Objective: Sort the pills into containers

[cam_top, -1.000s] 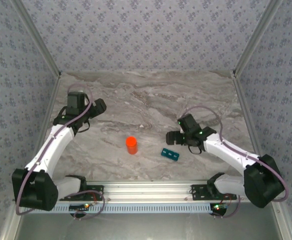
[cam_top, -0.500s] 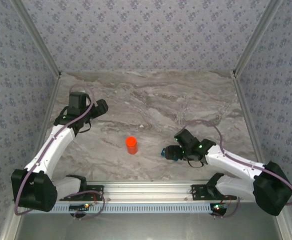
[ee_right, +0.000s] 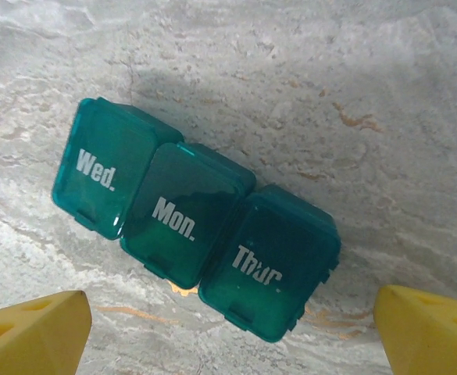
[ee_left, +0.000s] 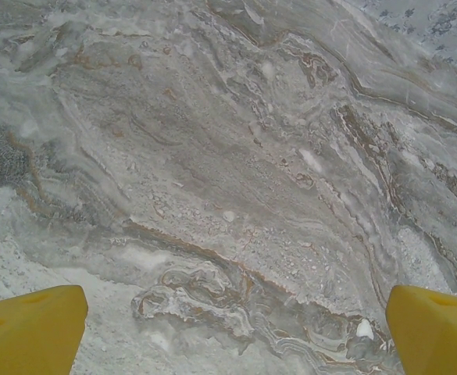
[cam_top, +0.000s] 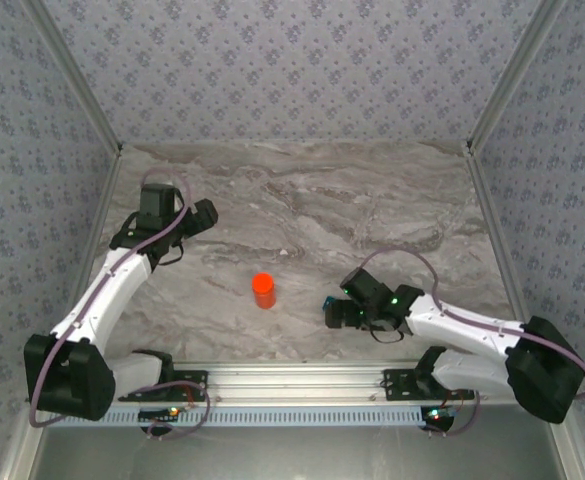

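Containers = teal strip of 3 lidded cells marked Wed., Mon., Thur, lying flat on the marble table and slanting from upper left to lower right through the centre of the rt wrist view. All lids look shut; can't see any pills. Right gripper has its yellow fingers spread wide at the bottom corners of that frame, w/ the strip in the gap ahead of them and no contact visible. In the top view this pair sits lower right of centre, w/ the orange bottle upright just left of it, apart. Left gripper is also spread wide, over bare marble, upper left in the top view, well apart from the strip. Handling, my guess: light, stiff, glossy plastic, so prob. slippery, and low enough to skid on smooth stone. Best hold is across the narrow width at the Mon. cell, pads on the side walls, not the lids. Cells look clipped together, so an end grip could twist the strip.
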`<state>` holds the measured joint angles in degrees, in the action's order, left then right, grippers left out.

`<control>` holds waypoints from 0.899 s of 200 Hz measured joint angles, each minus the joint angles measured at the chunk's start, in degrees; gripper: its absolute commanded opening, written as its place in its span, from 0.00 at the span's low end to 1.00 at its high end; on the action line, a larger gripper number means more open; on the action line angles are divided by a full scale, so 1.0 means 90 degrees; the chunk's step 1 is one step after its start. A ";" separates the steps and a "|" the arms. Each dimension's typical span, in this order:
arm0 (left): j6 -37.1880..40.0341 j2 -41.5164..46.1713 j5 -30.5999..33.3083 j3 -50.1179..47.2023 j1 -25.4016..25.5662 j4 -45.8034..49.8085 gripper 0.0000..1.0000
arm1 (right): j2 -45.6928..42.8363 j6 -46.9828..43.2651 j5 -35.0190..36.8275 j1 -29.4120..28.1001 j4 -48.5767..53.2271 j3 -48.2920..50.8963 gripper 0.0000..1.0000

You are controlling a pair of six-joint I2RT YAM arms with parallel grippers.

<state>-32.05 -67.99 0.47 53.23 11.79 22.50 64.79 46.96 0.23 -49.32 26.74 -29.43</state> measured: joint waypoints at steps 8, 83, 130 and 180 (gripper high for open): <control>0.0002 0.0000 0.0000 0.0000 0.0002 0.0000 0.98 | 0.0126 0.0005 0.0000 -0.0032 -0.0046 -0.0024 0.96; 0.0002 0.0000 0.0024 0.0000 0.0044 0.0000 0.98 | 0.0998 0.0002 0.0000 -0.0406 -0.0408 -0.0891 0.95; 0.0002 -0.0002 0.0022 0.0000 0.0044 0.0000 0.98 | 0.1001 -0.0294 -0.0002 -0.0454 -0.0257 -0.1214 0.95; 0.0002 -0.0007 0.0022 0.0000 0.0044 -0.0049 0.98 | 0.0651 -0.1069 -0.0121 0.0204 -0.0005 -0.1219 0.95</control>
<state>-32.03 -68.05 0.67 53.23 12.19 22.06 70.65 37.34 -0.86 -47.48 26.70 -40.40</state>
